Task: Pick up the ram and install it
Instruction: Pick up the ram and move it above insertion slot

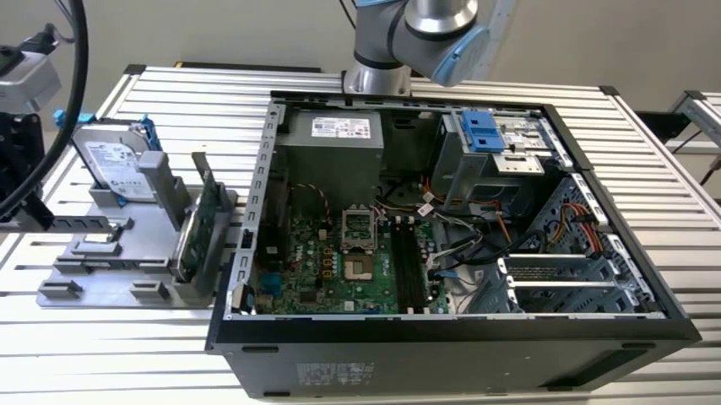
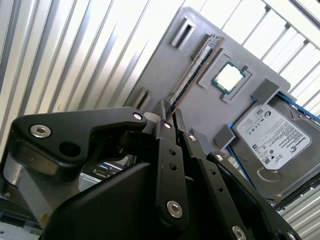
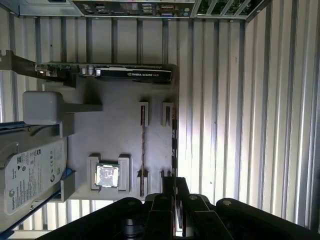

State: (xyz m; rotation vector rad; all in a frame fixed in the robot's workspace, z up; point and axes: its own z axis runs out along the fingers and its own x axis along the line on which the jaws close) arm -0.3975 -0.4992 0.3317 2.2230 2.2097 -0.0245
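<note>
A gray tray (image 1: 107,263) sits on the striped metal table (image 1: 169,93). The ram (image 2: 195,71) is in the black claw, above that tray. Another ram stick is in the tray, standing on its thin edge in little holders. It runs along the side of the tray that is farthest from the hard drive (image 3: 32,175). A small square chip (image 3: 106,176) lies flat in the tray, between that stick and the hard drive. A big card (image 3: 132,74) stands up at one end of the tray, near that stick's far end.

The black claw (image 3: 175,181) hangs over the other end of the tray, holding the ram. In the second wrist view the ram's near end is in the claw. The claw is touching the ram. The claw is squeezed together on it.

The open computer (image 1: 451,325) sits just beside the tray, on the exterior view's right of it, on the side where the card stands. The ram is not in the computer yet. The robot arm (image 1: 423,29) shows farther back than the tray, behind the computer
</note>
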